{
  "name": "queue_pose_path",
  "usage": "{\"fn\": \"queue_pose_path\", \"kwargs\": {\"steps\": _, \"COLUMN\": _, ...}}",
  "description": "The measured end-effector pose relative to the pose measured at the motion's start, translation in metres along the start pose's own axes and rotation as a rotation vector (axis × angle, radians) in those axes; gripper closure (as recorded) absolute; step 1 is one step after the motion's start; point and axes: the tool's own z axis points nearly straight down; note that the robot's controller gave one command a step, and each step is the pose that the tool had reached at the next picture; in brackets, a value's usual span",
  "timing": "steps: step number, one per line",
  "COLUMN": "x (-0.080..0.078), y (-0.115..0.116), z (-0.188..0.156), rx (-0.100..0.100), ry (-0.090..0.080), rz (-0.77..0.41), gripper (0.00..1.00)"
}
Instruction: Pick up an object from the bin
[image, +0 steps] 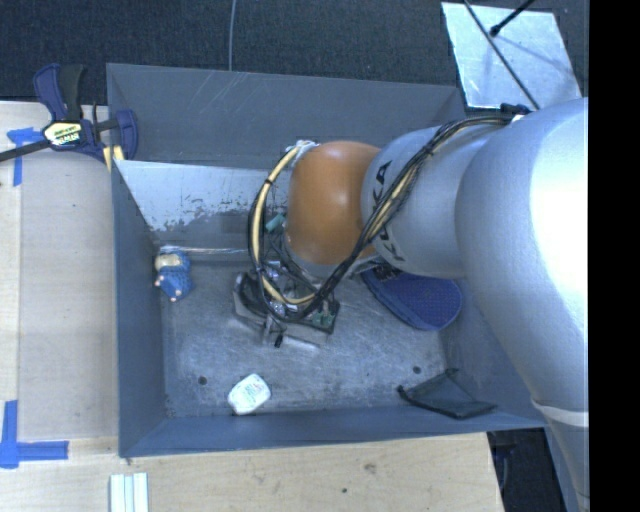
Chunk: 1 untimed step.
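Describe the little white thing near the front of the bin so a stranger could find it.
Follow the near wall of the grey bin to just left of the middle. A small white lump lies there alone on the floor. It is the only white thing: the blue-and-yellow item sits farther back, the black piece in the right corner.

2 blue objs (figure (172, 273), pad (425, 300)), 1 white lump (249, 392), 1 black flap (447, 396).

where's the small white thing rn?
In the camera view, the small white thing lies by the bin's lower wall, left of centre, below the gripper.
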Motion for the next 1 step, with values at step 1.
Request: {"fn": "queue_pose_path", "kwargs": {"steps": 1, "x": 0.0104, "y": -0.0083, "z": -0.1354, "rx": 0.001, "ry": -0.005, "rz": -0.002, "gripper": 1.0}}
